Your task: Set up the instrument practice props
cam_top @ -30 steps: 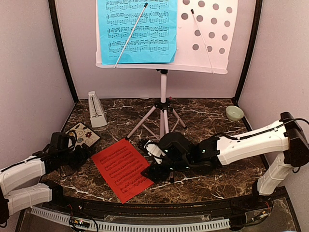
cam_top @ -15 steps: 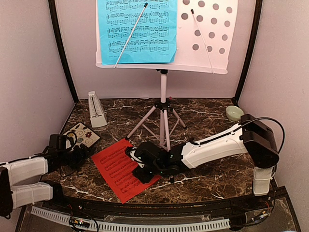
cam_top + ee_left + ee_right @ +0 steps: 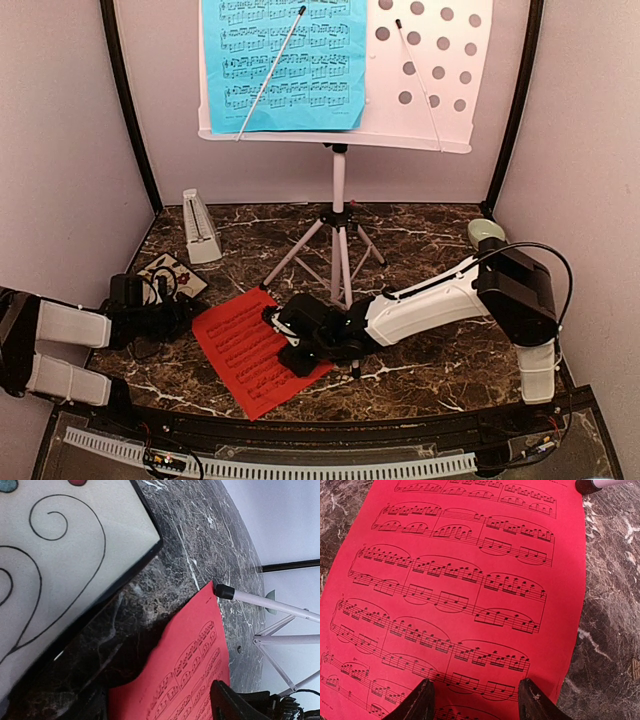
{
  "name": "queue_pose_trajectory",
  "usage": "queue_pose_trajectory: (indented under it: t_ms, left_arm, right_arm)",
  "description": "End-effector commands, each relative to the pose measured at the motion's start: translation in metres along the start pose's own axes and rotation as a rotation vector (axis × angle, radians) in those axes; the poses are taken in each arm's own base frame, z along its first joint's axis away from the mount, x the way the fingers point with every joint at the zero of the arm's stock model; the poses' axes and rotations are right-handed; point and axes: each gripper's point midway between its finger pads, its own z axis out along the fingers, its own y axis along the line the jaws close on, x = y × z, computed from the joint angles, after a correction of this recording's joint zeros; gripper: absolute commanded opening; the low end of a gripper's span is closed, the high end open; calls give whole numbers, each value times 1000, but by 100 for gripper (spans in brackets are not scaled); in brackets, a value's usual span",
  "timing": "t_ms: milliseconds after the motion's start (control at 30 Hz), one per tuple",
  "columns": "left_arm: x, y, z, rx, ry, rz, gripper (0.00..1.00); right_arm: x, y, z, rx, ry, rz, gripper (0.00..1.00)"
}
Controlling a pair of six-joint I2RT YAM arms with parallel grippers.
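**Red sheet flat under right gripper; blue sheet mounted**

Top view. Stand (image 3: 338, 190) upright at the back of the table (image 3: 440, 270), with the blue sheet (image 3: 285, 65) on its desk. Metronome (image 3: 200, 228) upright at back left. Red sheet (image 3: 245, 350) flat at front left, placed as a second ago. Right gripper (image 3: 290, 345) is over the sheet's right edge. A second ago it sat further right with its arm stretched low, and the arm is now folded, elbow raised before the bowl (image 3: 483, 230). Left gripper (image 3: 165, 315) is beside the coaster (image 3: 168, 275), its forearm drawn further right than before.

Left wrist view. Coaster corner, red sheet's edge, and the stand's capped foot just beside the sheet's corner. Jaws apart, the red sheet's edge between them.

Right wrist view. Fingers (image 3: 422, 702) apart, low over the sheet's printed face. Contact cannot be told.
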Motion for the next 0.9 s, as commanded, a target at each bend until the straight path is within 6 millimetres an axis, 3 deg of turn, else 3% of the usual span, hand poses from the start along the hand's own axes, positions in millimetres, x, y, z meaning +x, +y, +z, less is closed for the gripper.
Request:
queue_pose_trajectory:
  t_ms: [0,267,500,600,867]
  left_arm:
    - [19,-5,3,82,74,-20,71]
    - [25,-26,4,153,112,14,70]
    - [35,-27,0,148,101,16,68]
    - [30,-22,-1,104,77,24,56]
    - [23,-3,-2,-46,63,19,3]
  right_arm:
    - [15,6,12,-45,34,-4,57]
    - [16,7,17,-57,40,-4,57]
    - [13,10,18,-67,37,-4,56]
    - [9,14,14,-91,29,-5,57]
    - [-22,32,-21,-203,-85,13,62]
